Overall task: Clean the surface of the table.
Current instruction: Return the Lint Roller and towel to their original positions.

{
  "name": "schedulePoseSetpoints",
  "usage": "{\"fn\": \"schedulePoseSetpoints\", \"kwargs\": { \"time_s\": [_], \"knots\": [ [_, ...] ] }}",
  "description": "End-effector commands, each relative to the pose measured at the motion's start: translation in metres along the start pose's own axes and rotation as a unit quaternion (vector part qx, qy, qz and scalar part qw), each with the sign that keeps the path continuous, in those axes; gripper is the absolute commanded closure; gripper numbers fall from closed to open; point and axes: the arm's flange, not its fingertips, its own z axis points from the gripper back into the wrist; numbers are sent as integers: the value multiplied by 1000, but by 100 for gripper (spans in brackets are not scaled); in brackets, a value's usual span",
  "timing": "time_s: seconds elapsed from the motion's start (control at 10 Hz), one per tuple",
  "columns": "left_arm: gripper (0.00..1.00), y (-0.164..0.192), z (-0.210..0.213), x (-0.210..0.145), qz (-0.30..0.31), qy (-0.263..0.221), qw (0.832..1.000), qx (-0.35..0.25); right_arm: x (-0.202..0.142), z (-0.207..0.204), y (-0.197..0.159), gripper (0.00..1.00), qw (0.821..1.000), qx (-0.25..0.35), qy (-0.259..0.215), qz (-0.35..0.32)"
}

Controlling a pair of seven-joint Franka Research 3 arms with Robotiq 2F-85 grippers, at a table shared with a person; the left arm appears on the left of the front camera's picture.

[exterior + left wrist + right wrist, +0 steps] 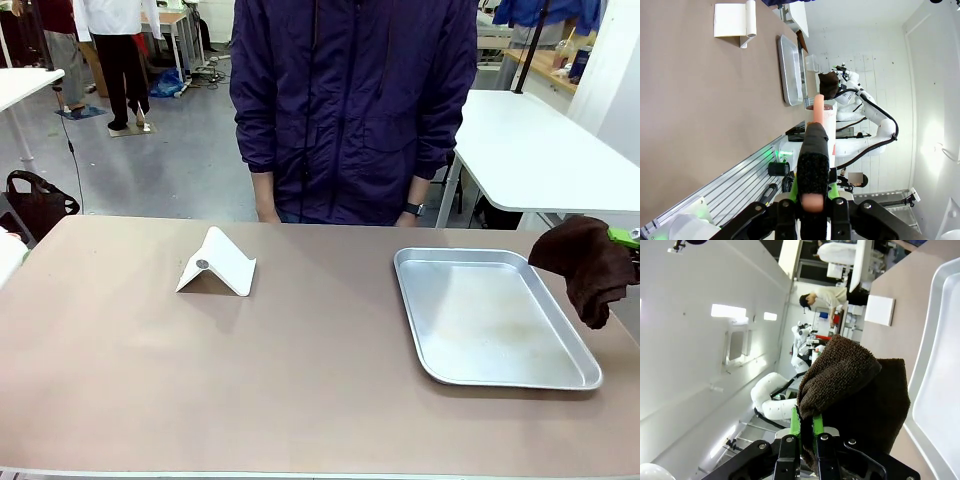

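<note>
table [250, 370]: rigid, smooth; you wipe it, no gripping.
right gripper [807, 432]: pinching soft brown cloth [590, 265].
left gripper [814, 165]: pressed on a pink-tipped rod [818, 111].

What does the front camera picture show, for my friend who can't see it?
The right gripper holds a dark brown cloth at the right edge, above a brownish table. On the table sit an empty silver tray and a small white folded stand; a person in a dark purple jacket stands behind.
</note>
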Motion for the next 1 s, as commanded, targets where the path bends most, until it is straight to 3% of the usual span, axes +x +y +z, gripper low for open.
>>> {"fn": "schedulePoseSetpoints", "kwargs": {
  "time_s": [0.0, 0.9],
  "knots": [
    [78, -4, -1, -1, 2, -3, 1000, -2, 2, -1, 5, 89, 1000, 7, 7, 4],
    [78, 0, 0, 0, 0, 0, 1000, 0, 0, 0, 0, 89, 1000, 0, 0, 0]
  ]
}}
